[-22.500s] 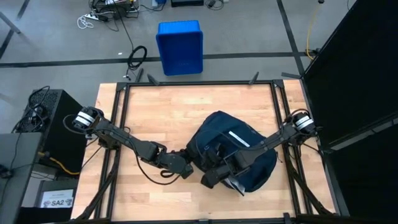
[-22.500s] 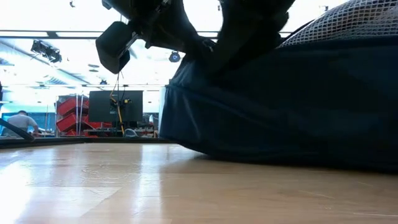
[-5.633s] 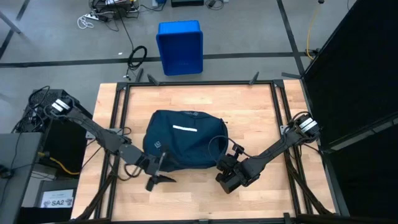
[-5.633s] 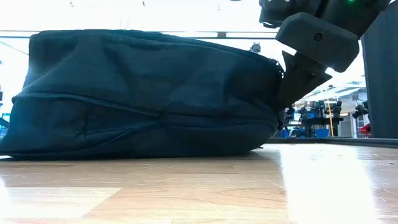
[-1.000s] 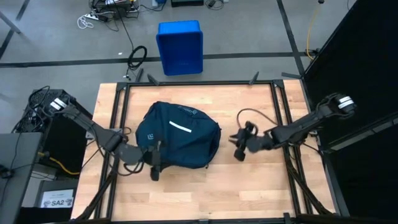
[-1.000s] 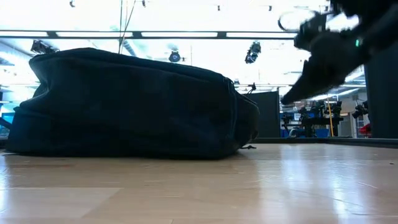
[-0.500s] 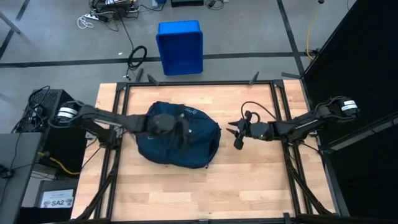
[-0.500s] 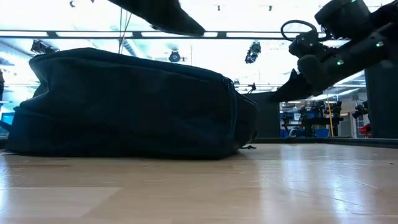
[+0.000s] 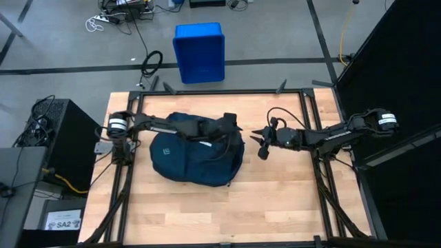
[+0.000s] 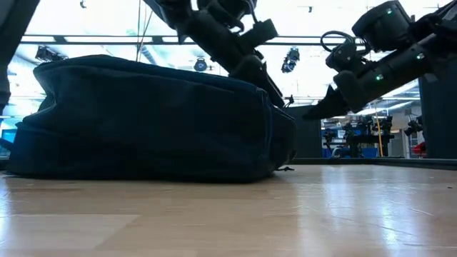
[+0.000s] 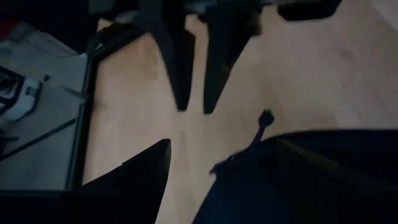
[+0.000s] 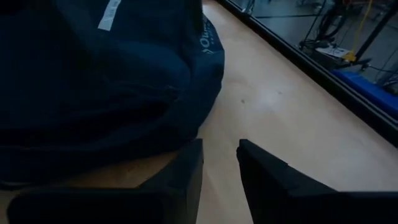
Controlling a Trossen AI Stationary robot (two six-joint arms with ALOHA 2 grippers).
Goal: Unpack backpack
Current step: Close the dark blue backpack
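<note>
Item 1, the table [image 9: 275, 200]: light wood, black-framed; everything below lies on or over it.

Item 2, the backpack [image 9: 196, 157]: dark navy, lying flat on the left-centre of the table, long axis running across it from side to side. Its right-hand end, with a loose zip pull [image 11: 265, 117], faces my right arm.

Item 3, my left gripper [image 9: 231, 126]: stretched over the bag's far upper edge, at its right-hand corner, fingers spread wide and holding nothing. By my reckoning this is the nearer of the two, directly above the fabric.

Item 4, my right gripper [image 9: 260, 143]: hovering off the table just beside the bag's right end, clear of it, pointing toward it. Fingers [image 12: 186, 177] stand a narrow gap apart with nothing between. The bag lies straight ahead of it, so my judgement is that any reach goes leftward along the long axis.
</note>
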